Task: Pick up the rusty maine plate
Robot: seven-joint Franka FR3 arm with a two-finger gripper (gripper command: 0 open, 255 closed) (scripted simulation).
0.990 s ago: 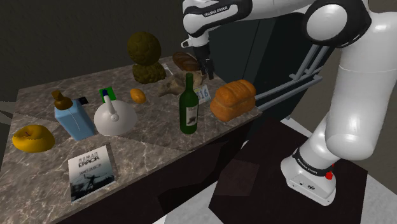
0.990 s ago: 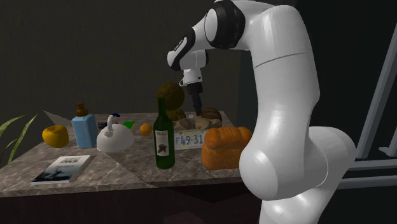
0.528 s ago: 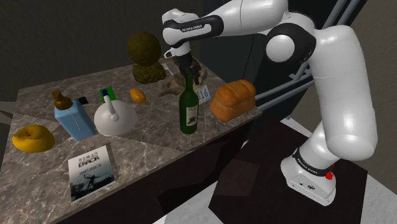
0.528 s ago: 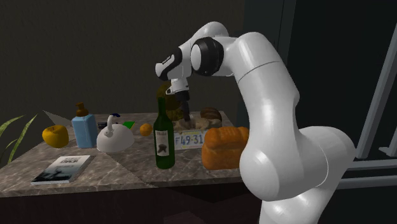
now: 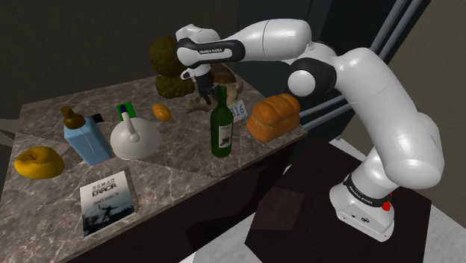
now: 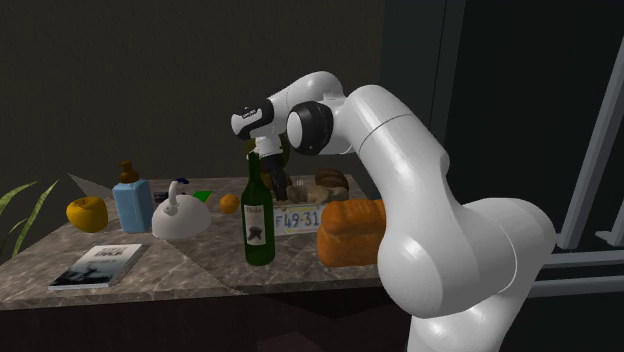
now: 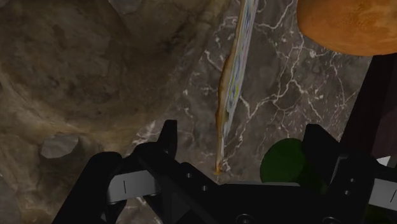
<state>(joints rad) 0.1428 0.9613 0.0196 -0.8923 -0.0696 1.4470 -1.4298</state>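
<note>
A: Shoulder view first; where is the thing we're after?
B: Right of centre, in the upper half of the frame; the licence plate stands on its long edge on the marble counter, between the green bottle and the bread loaf; its end with dark digits peeks past the bottle; the gripper hangs just above and left of it, close to the bottle's neck.
A: And the second exterior view?
B: Mid-frame; the licence plate faces the camera, a rusty border around dark lettering, touching or nearly touching the bread loaf; I cannot say which; the green bottle hides most of the hand, so the fingers are hard to read there.
A: Wrist view, then.
B: Plainer; the two black fingers stand apart with nothing clasped; the licence plate runs away from the gripper edge-on, its near end lying in the gap between them and touching neither; the green bottle, seen from its top, crowds the finger on that side.
A: How will it handle?
B: Thin stiff sheet, I'd judge; light, not fragile, the rust giving the pads some bite; pinch across its thickness on the upper edge, near mid-length so it doesn't swing; the near corner alone would likely let it pivot.
</note>
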